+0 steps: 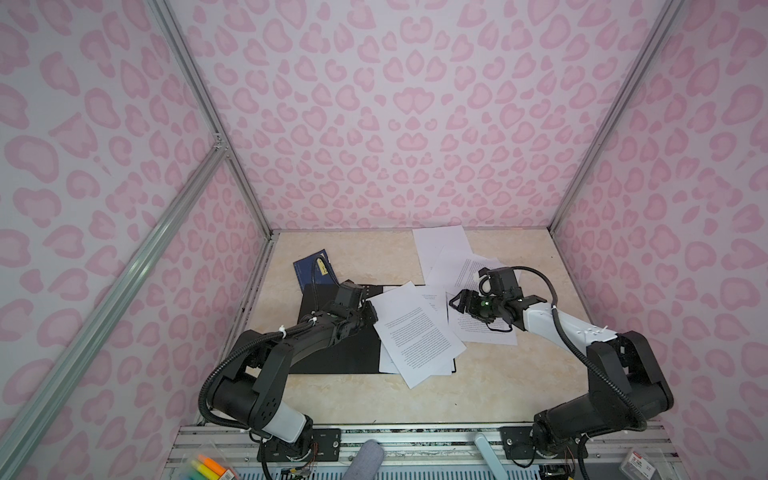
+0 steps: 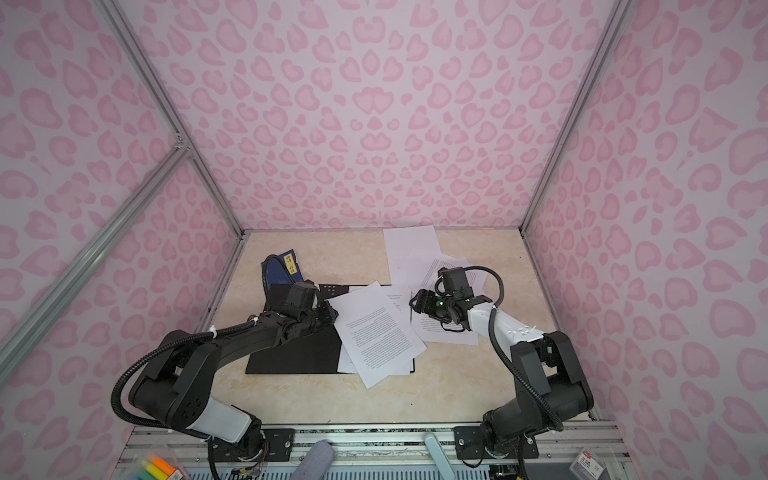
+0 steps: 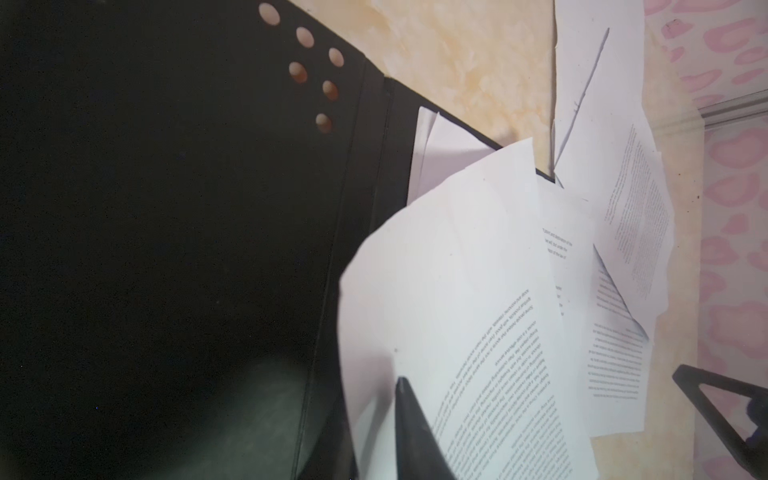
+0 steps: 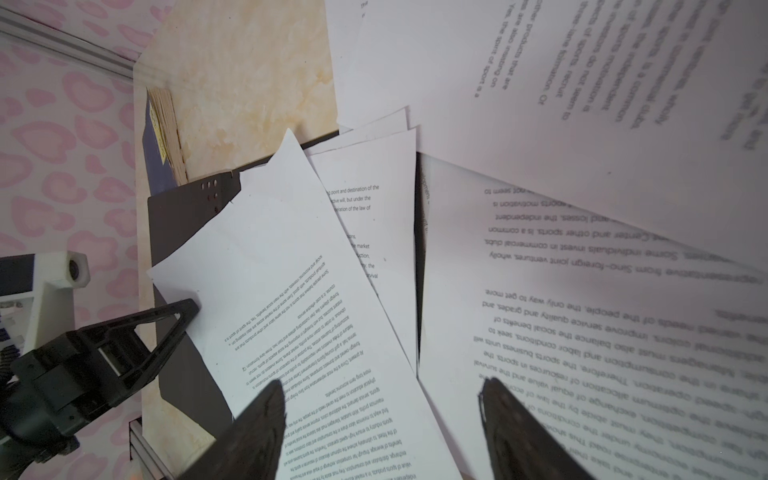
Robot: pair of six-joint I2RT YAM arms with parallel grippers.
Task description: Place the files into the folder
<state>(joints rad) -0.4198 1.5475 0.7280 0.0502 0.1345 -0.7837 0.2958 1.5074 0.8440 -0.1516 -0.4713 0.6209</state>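
Folder (image 1: 332, 353) lies open & flat, black inside up, in the lower-centre of both top views (image 2: 291, 353), a bit left of middle, on the marble-look table (image 1: 365, 257). Files (image 1: 434, 301): a loose, fanned pile covers the folder's rt half, w/ corners sticking out past its edges. The top sheet (image 1: 415, 332) sits askew, print up, and its lower corner runs past the folder's bottom edge onto the table. More sheets are outside the folder. One w/ text (image 1: 484, 334) is just rt of the pile, under the rt arm. Others (image 1: 442, 247) overlap toward the back wall, upper-centre of the tabletop.

L gripper (image 1: 371, 312) is at the top sheet's left edge, over the folder's middle. In the L wrist view one finger (image 3: 409, 419) lies on that sheet (image 3: 457, 291), w/ the paper bowed up around it. The jaws look pinched together on the sheet's edge. In the R wrist view the L gripper (image 4: 189, 307) meets that same edge.

R gripper (image 1: 454, 300) is just rt of the pile, centre-rt of frame, pointing left. Its fingers (image 4: 266, 424) stand wide apart w/ nothing gripped & printed sheets below. Touching paper or not: can't tell.

Small blue booklet (image 1: 311, 266) w/ a yellow label sits at the folder's upper-left corner.
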